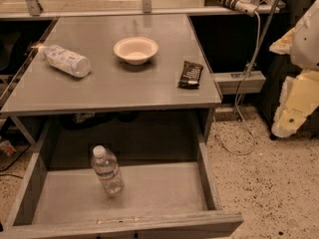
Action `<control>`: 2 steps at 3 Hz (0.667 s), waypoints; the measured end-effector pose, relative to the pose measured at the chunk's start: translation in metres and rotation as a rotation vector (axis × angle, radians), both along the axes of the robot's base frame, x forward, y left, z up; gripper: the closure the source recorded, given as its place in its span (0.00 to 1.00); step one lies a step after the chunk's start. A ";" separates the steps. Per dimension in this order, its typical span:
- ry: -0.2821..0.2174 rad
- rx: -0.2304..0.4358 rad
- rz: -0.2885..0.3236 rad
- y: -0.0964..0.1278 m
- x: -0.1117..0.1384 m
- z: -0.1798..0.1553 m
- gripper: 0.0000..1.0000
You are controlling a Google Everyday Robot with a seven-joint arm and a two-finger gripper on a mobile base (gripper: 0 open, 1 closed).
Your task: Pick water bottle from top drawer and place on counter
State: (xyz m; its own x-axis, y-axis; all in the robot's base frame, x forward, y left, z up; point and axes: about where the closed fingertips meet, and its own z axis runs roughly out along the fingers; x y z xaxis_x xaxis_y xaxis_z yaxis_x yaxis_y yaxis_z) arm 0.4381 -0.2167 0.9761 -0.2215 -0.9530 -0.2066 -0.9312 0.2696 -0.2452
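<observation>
The camera view looks down on a grey tabletop with the top drawer pulled open below its near edge. The water bottle stands on the drawer floor, white cap uppermost. It is left of the middle and touches none of the walls. The rest of the drawer floor is bare grey metal, with a few small specks along the near edge.

On the tabletop a larger bottle with a white speckled label lies on its side at the far left. A pale bowl sits upright near the far middle, well apart from that bottle. A dark snack packet lies flat close to the right edge.

The hand hangs at the far right of the scene, off to the side of the tabletop and above the speckled floor. It is well apart from the drawer and from the water bottle. It shows as a pale yellowish shape below the white arm, and its fingers are wide apart. It holds nothing that can be seen. A thin cable runs down to the floor between the tabletop and the hand.
</observation>
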 end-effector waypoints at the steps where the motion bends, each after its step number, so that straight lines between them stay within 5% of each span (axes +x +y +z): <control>1: 0.000 0.000 0.000 0.000 0.000 0.000 0.00; 2: -0.010 0.022 -0.019 0.000 -0.008 -0.003 0.00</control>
State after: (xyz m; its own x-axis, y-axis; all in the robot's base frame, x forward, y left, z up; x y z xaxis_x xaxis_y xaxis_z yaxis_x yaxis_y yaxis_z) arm 0.4299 -0.2171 0.9732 -0.2371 -0.9439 -0.2298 -0.9234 0.2925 -0.2488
